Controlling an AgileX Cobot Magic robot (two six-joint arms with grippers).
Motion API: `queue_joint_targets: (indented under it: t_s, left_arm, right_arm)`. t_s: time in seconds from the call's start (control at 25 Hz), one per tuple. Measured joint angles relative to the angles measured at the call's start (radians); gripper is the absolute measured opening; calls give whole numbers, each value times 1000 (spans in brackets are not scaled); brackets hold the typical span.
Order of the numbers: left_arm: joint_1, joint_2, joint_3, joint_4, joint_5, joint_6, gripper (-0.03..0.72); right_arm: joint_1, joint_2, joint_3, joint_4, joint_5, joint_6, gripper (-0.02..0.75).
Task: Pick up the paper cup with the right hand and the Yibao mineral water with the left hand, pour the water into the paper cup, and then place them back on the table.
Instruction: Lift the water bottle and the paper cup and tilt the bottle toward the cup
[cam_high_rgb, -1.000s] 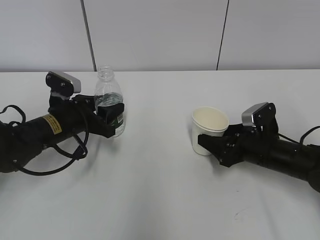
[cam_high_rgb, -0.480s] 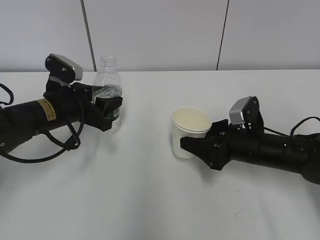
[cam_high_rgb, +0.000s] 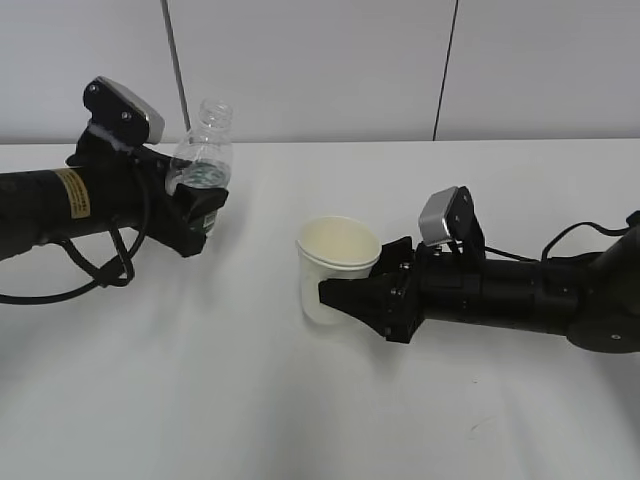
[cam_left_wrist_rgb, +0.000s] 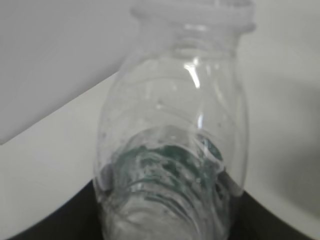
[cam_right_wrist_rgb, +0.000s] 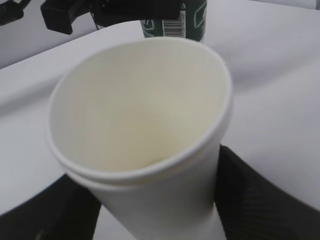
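Bottle (cam_high_rgb: 200, 160), capless, sits clamped in the left gripper (cam_high_rgb: 196, 205) at far left above the table (cam_high_rgb: 300, 420), tipped with its mouth toward the right; a little water lies low inside near the green label. Cup (cam_high_rgb: 333, 268) is clamped in the right gripper (cam_high_rgb: 350, 295) near the middle, upright and slightly tilted, its cream inside dry and empty. Bottle and cup are well apart.
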Motion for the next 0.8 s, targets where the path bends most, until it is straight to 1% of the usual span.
queue_joint_targets:
  t_s: [0.36,0.56,0.8]
  left_arm:
    - [0,-102,6,88,144,9,347]
    - [-2,-146,6,132,223,9,347]
    - [-46,-185,6,179,323,9,347]
  right_arm:
    - [13,0,-81,-90,0,106,509]
    - [24,0,-119,-110,17,150,509]
    - [69,0,-164,-143,62,185,509]
